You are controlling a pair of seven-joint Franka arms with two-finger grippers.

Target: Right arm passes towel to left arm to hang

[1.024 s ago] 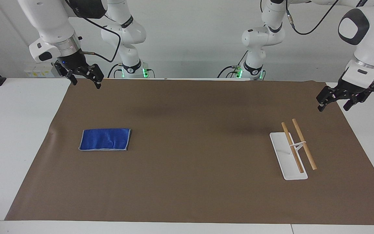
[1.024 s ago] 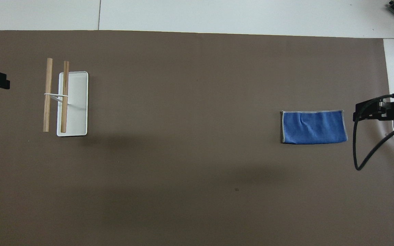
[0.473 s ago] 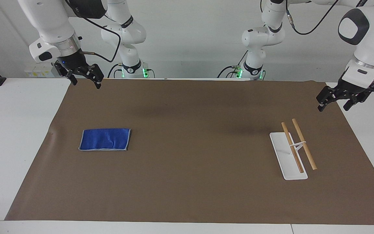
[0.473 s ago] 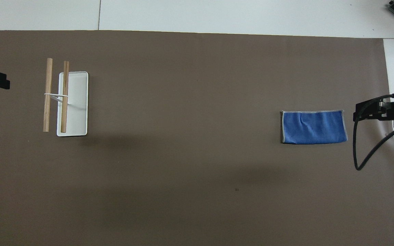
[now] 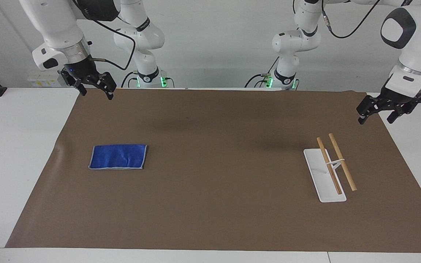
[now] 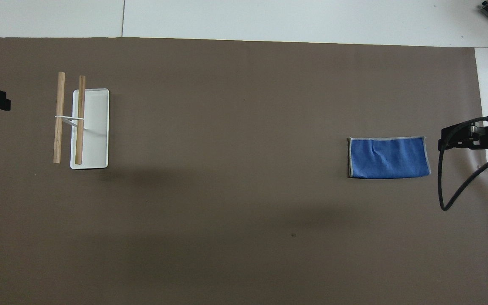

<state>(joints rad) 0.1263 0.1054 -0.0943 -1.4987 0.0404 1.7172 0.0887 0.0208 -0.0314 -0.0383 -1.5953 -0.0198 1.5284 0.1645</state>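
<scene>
fingers (image 5: 110, 95) of the right gripper (image 5: 94, 87) are spread wide, empty. the towel (image 5: 118, 156) is found flat on the desk, well apart, its long axis running between the arms' ends; left gripper (image 5: 376, 111) likewise wide.

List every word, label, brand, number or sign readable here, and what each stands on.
None can be read.
Lettered black band on the left arm: too small to read.
Lettered black band on the right arm: too small to read.
Towel, rack: no text shows.
</scene>
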